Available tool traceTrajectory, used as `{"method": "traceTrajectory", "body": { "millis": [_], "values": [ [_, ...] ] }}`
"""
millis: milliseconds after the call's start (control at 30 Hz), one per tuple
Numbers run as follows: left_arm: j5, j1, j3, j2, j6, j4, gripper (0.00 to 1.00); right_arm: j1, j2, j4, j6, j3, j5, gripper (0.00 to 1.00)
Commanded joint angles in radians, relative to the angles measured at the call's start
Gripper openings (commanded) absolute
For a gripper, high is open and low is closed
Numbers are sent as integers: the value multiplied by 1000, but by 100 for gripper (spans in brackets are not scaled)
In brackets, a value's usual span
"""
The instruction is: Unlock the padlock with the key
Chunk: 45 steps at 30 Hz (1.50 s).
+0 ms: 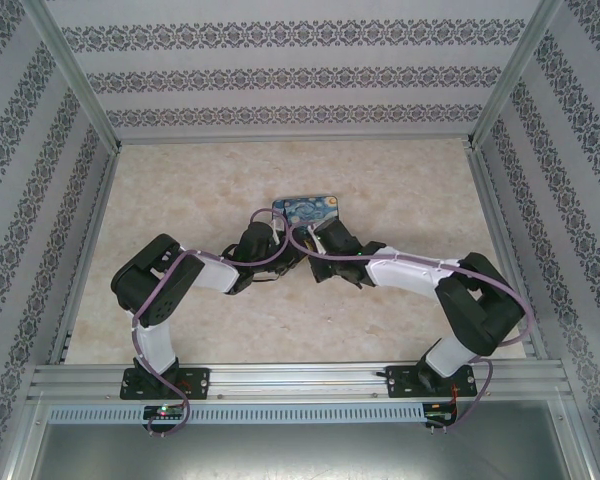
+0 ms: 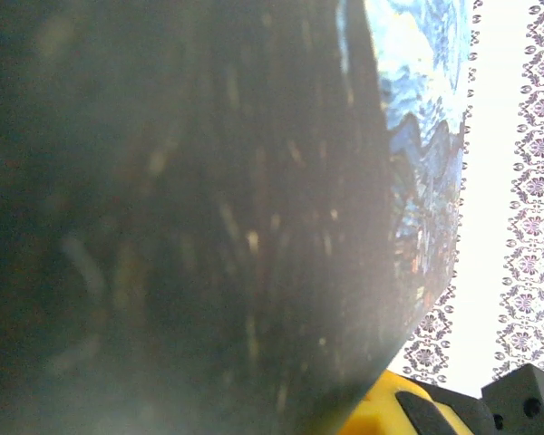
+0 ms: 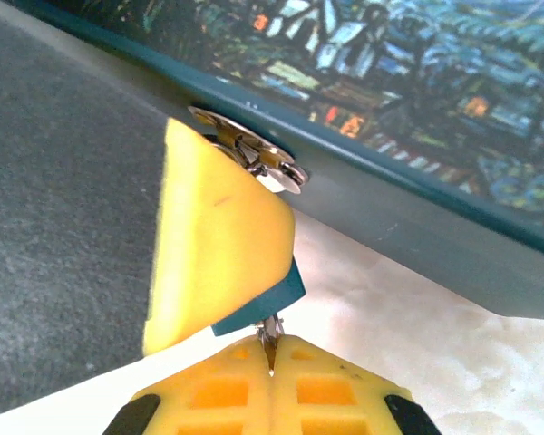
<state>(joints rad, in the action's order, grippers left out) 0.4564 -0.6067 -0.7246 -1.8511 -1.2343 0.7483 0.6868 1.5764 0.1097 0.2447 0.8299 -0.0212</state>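
Yellow-tipped right gripper (image 3: 270, 367), lower centre, is pinched on the key (image 3: 270, 335) under the padlock (image 3: 263, 299), itself clamped by the left gripper (image 1: 270, 238); twisting seems needed next.

No legible text, labels, brands or numbers, painted tin (image 1: 310, 208) unlettered

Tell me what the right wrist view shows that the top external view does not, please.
Right wrist view: the right tool shut on the key, which reaches up to the padlock, half covered by a yellow pad of the left tool. Top external view: left arm and right arm whole, the table, patterned walls. Shared: the blue painted tin, close beyond both tools.
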Motion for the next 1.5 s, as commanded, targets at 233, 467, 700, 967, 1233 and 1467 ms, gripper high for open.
{"method": "traceTrajectory", "body": {
  "millis": [233,467,700,967,1233,1467],
  "values": [
    [32,3,10,15,4,-27,0,-153,-42,-130,138,-47,-303,0],
    [31,4,16,16,5,-27,0,-213,-113,-154,167,-111,-319,34],
    [39,4,10,14,8,-32,0,-242,-190,-145,174,-179,-307,36],
    [60,4,-15,27,90,-168,12,-212,-184,-223,274,-213,-350,59],
    [79,4,-2,69,149,-255,52,-155,-147,-307,371,-212,-341,67],
    [44,4,28,193,198,-372,71,-152,-91,-356,402,-210,-336,68]
  ]
}}
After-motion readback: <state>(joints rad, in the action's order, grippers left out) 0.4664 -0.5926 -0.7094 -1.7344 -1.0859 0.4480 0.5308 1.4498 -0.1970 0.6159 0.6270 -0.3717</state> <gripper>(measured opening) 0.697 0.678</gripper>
